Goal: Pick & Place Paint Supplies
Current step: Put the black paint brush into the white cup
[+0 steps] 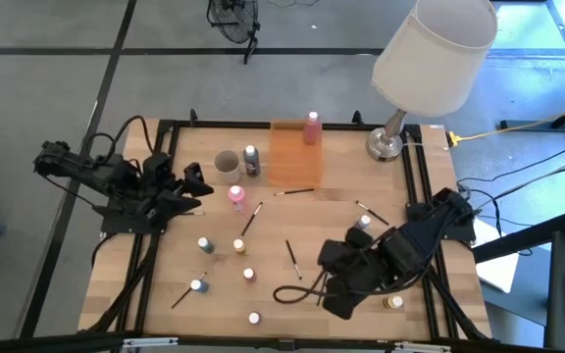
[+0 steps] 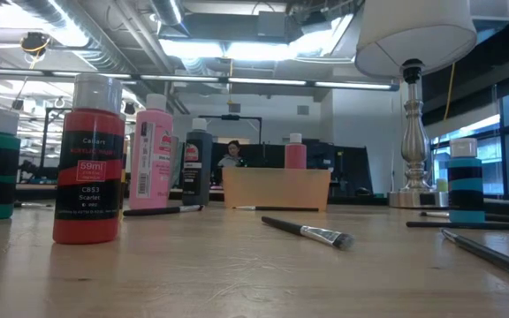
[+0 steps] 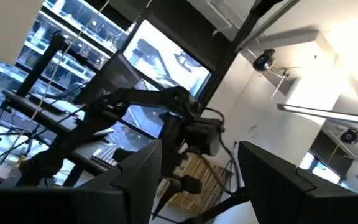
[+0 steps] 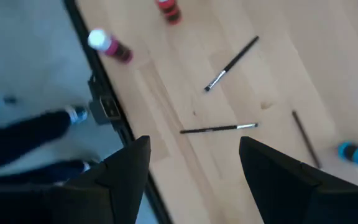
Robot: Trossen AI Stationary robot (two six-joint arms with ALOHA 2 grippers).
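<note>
Paint supplies lie scattered on the wooden table. A pink squeeze bottle (image 1: pixel 235 196) and a dark one (image 1: pixel 252 162) stand upright near the grey cup (image 1: pixel 227 165). A third, pink bottle (image 1: pixel 312 127) stands in the orange tray (image 1: pixel 290 157). Several small white-capped pots, such as one (image 1: pixel 206 244) and another (image 1: pixel 249 276), stand among thin brushes (image 1: pixel 251 218) (image 1: pixel 292 257). My left gripper (image 1: pixel 196 186) (image 3: pixel 197 180) is open at the table's left, pointing up and away from the table. My right gripper (image 1: pixel 330 279) (image 4: pixel 194 168) is open above the near right part, over a brush (image 4: pixel 219 129), and touches nothing.
A lamp (image 1: pixel 430 54) stands with its base (image 1: pixel 385 145) at the far right corner, its shade overhanging the table. A black cable loop (image 1: pixel 292 292) lies near my right gripper. Black rails (image 1: pixel 165 132) frame the table. A pot (image 1: pixel 392 302) stands by the right arm.
</note>
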